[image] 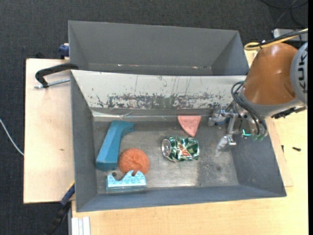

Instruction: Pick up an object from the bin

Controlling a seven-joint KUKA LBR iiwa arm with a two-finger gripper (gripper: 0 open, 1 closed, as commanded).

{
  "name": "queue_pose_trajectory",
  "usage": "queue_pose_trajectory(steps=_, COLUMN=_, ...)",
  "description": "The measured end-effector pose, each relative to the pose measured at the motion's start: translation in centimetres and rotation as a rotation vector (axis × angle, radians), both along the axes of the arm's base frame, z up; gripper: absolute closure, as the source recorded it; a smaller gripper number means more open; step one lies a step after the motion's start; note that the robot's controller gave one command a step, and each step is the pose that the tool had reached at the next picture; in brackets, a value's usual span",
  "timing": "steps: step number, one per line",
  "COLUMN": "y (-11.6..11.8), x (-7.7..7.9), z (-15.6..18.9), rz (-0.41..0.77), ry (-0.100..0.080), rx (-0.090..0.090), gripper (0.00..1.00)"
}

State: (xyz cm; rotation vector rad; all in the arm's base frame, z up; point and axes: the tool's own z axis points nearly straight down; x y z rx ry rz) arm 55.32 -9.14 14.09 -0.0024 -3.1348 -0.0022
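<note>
My gripper (221, 130) hangs over the right part of the bin floor, just inside the right wall. Its two fingers stand apart and nothing is between them, so it is open. A crushed green and white drinks can (181, 149) lies on the floor to its left, a short gap away. A pink wedge-shaped piece (189, 124) rests against the back wall, left of the upper finger and apart from it.
On the left side lie a blue angled block (113, 143), an orange fuzzy ball (133, 161) and a light blue flat piece (126, 181) by the front wall. The arm with its orange cover reaches in over the right rim.
</note>
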Motion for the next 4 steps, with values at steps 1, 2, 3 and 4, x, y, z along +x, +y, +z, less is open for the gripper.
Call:
queue_pose_trajectory(steps=1, y=0.0, x=0.1, z=0.4, rz=0.001, ry=-0.007, rx=-0.001, gripper=0.0)
queue_pose_trajectory(steps=2, y=3.3, x=3.9, z=-6.1, rz=-0.019, ry=-0.016, rx=-0.001, gripper=1.0)
queue_pose_trajectory(steps=3, y=3.3, x=3.9, z=-6.1, rz=-0.019, ry=-0.016, rx=-0.001, gripper=1.0)
queue_pose_trajectory(steps=4, y=3.4, x=3.9, z=14.4, rz=-0.02, ry=-0.023, rx=-0.001, gripper=1.0)
